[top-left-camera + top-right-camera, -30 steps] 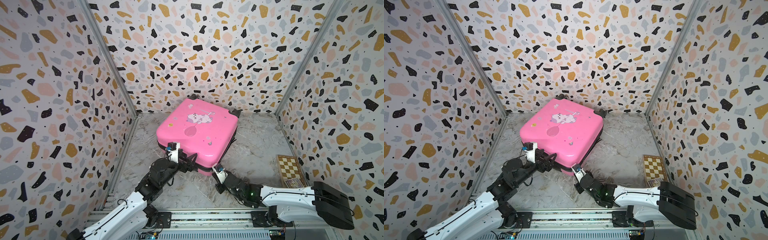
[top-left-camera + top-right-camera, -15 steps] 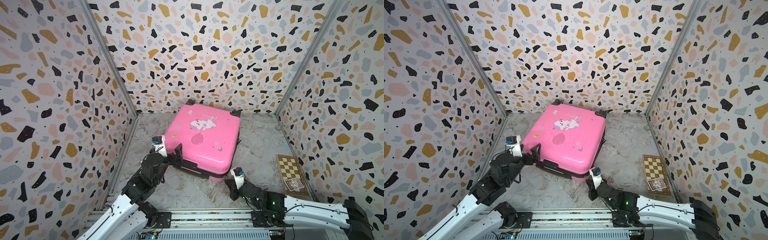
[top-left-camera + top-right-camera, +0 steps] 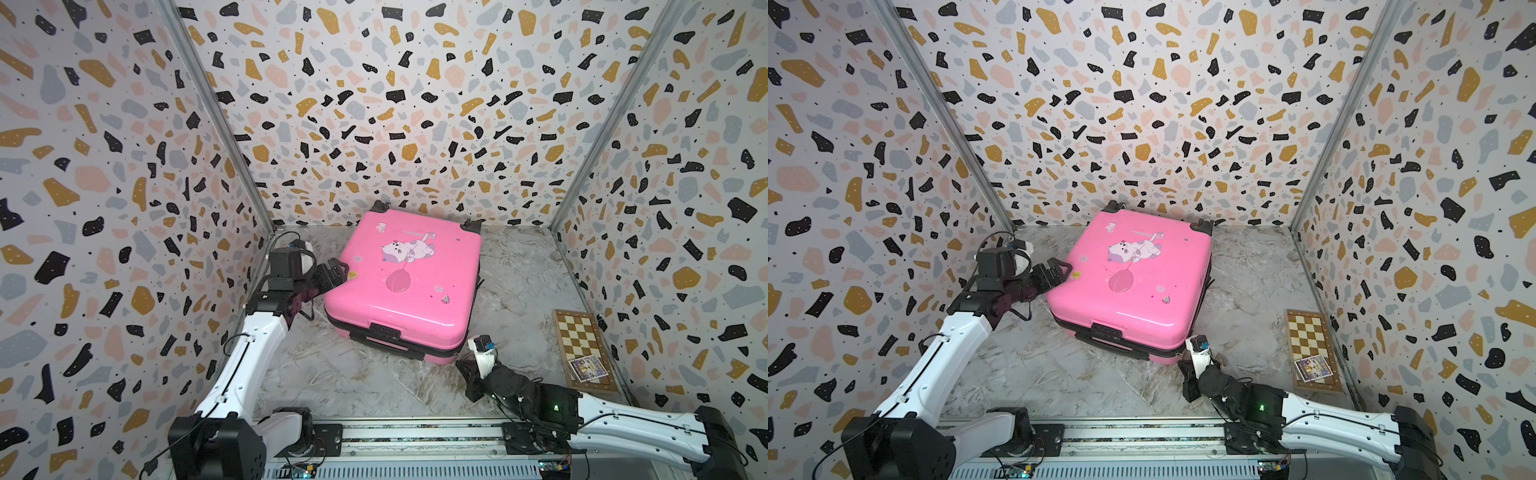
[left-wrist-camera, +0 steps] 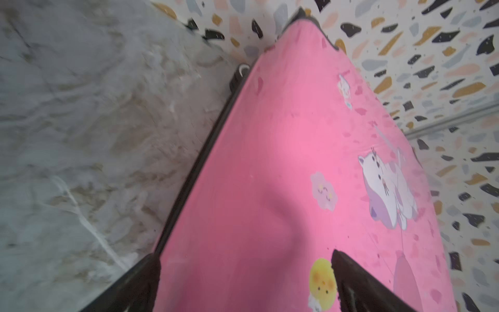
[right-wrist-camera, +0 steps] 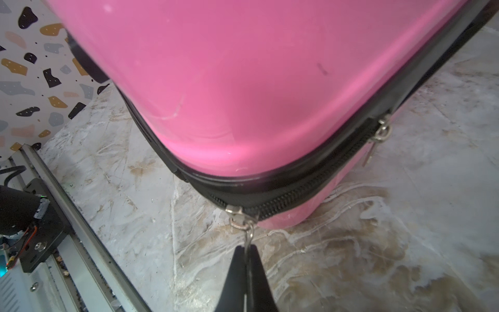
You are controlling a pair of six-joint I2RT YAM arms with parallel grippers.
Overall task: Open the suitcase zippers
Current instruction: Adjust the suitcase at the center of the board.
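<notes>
suitcase [image 3: 407, 286] lid down, inside hidden; right hand [image 5: 247, 250] pinching zipper pull [image 5: 240, 220]

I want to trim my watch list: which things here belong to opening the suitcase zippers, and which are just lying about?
Part of the job: suitcase; zipper around its seam; zipper pull, pinched by the right gripper; second pull, hanging free; left gripper, open, at the suitcase's edge.

Lying about: chessboard beside the right arm; picture card on the chessboard.
</notes>
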